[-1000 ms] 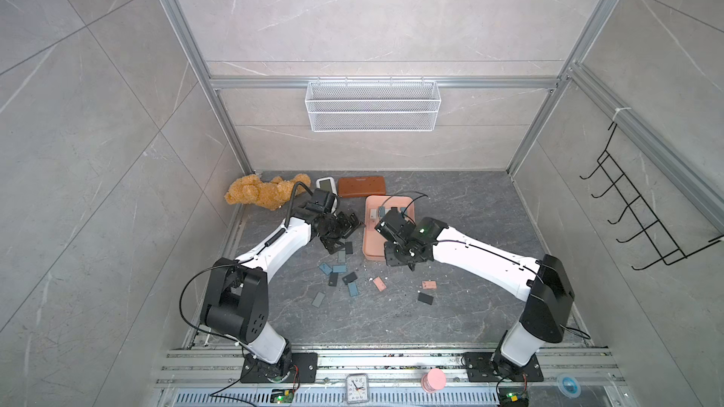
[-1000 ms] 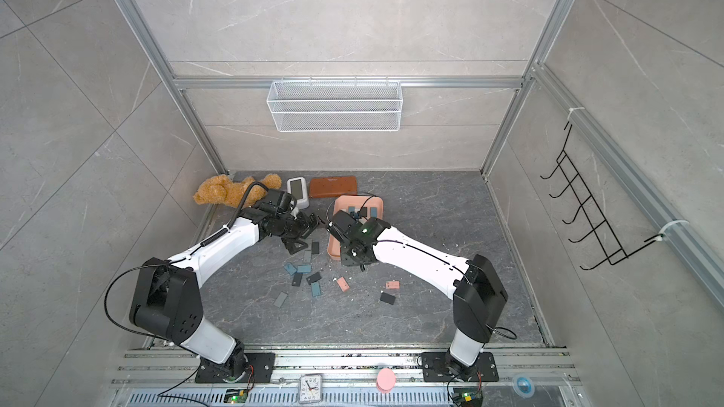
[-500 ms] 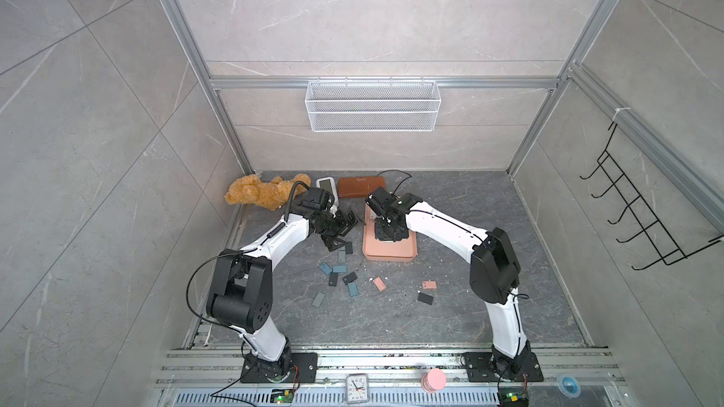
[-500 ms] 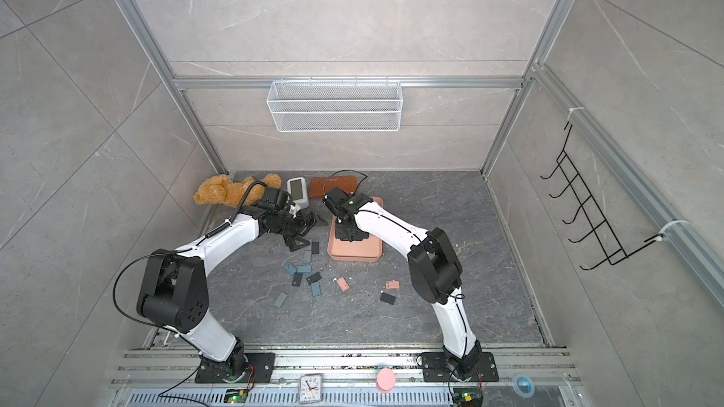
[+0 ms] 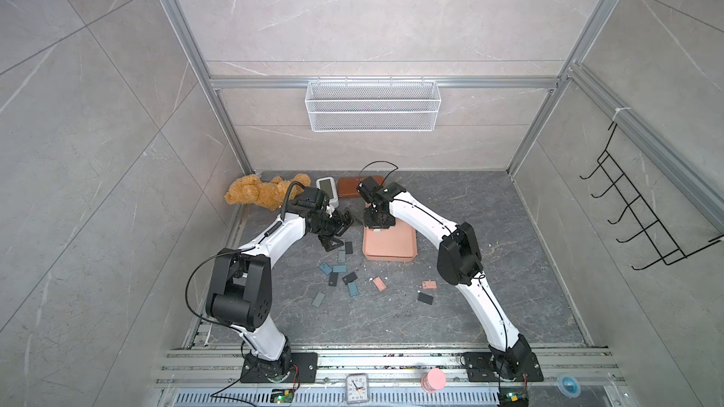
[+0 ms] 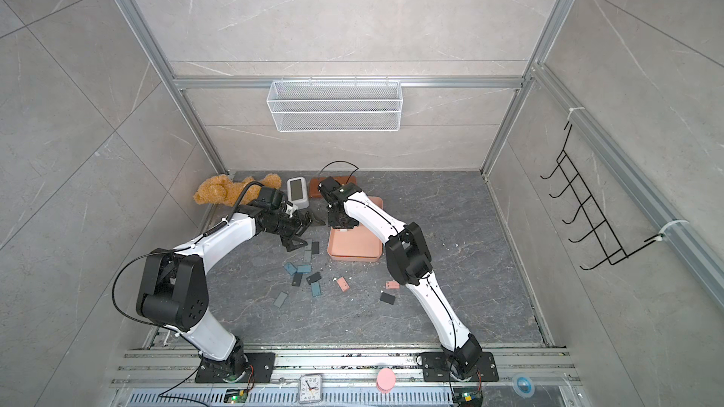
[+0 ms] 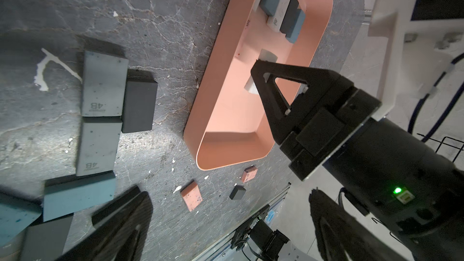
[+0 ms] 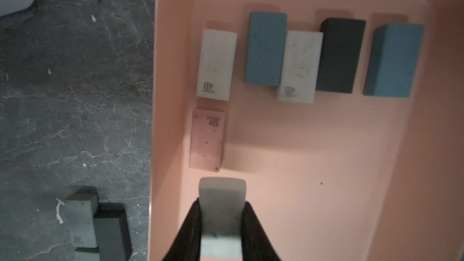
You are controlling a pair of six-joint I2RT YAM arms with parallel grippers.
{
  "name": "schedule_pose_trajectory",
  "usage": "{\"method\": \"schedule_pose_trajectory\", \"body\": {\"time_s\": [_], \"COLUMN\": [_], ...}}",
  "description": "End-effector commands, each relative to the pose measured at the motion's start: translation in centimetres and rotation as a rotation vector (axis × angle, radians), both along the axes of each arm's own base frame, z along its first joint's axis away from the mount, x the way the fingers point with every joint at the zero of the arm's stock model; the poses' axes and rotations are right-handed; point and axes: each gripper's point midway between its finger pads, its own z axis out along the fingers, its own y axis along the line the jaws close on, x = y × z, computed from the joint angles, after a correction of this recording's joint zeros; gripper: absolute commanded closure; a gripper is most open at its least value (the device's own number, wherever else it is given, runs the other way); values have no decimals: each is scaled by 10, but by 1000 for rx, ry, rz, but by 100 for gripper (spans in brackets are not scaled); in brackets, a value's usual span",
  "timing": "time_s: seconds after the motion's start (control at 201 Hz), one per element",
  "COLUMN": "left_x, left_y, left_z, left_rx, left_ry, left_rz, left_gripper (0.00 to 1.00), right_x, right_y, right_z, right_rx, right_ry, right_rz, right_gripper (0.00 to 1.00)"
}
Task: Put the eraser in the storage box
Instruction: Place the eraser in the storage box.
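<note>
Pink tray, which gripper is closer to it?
Right. The right gripper is over the tray, gripping a white eraser; the left gripper is beside it, outside the rim.

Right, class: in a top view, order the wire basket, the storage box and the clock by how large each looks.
1. wire basket, largest, though it is mounted higher, so nearness may help
2. storage box
3. clock, smallest

You are working in a robot test cell, a lab booth dressed up as a tiled room. Grey stone-look panels [image 5: 372, 13] are standing inside a bare aluminium frame [image 5: 254, 83], a wire basket [image 5: 372, 111] and a black hook rack [image 5: 642, 199] are hanging on the walls, and two robot arms [image 5: 274, 234] are sitting bolted to metal rails [image 5: 391, 364] beside a small clock [image 5: 356, 387].
</note>
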Motion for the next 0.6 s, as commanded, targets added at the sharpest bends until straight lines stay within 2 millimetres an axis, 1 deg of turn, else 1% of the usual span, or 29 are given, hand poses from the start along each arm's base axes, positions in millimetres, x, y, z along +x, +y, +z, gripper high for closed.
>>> {"method": "schedule_pose_trajectory", "body": {"time_s": [0.0, 0.144, 0.259, 0.264, 0.274, 0.294, 0.597], "left_x": [-2, -2, -1, -1, -1, 0, -1], "left_y": [-2, -2, -3, -3, -3, -3, 0], "left_z": [10, 6, 5, 6, 5, 5, 2], "left_rx": [-18, -15, -12, -12, -11, -11, -1], "left_ry": [-19, -7, -4, -5, -4, -4, 4], "left_rz": [-29, -33, -37, -39, -38, -38, -41], "left_gripper": [1, 1, 1, 1, 1, 1, 1], "right_x": [-1, 1, 3, 2, 2, 3, 13], "right_y": [-12, -18, -16, -17, -17, -17, -20], "right_z": [-5, -10, -10, -17, -22, -25, -34], "right_rx": [-45, -60, -53, -60, -65, -68, -63], "right_ry": [43, 48, 43, 53, 60, 64, 78], "right_rz": [20, 24, 35, 36, 35, 35, 26], "right_gripper": [74, 74, 73, 73, 73, 73, 73]}}
